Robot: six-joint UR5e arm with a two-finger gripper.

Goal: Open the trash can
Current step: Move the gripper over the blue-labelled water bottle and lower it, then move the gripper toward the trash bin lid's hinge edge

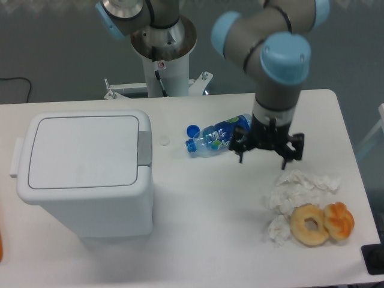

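The trash can (pixel 87 174) is a large white boxy bin on the left of the table. Its flat lid (pixel 83 150) lies shut. A grey button strip (pixel 145 147) runs along its right rim. My gripper (pixel 264 157) hangs over the table right of centre, well to the right of the bin and apart from it. Its dark fingers point down, spread apart, with nothing between them. It hovers just right of a lying bottle.
A clear plastic bottle with a blue label (pixel 217 135) lies on its side at mid-table, with a loose blue cap (pixel 192 130) beside it. Crumpled white tissues (pixel 300 191), a doughnut (pixel 309 225) and an orange pastry (pixel 339 220) lie at the right front.
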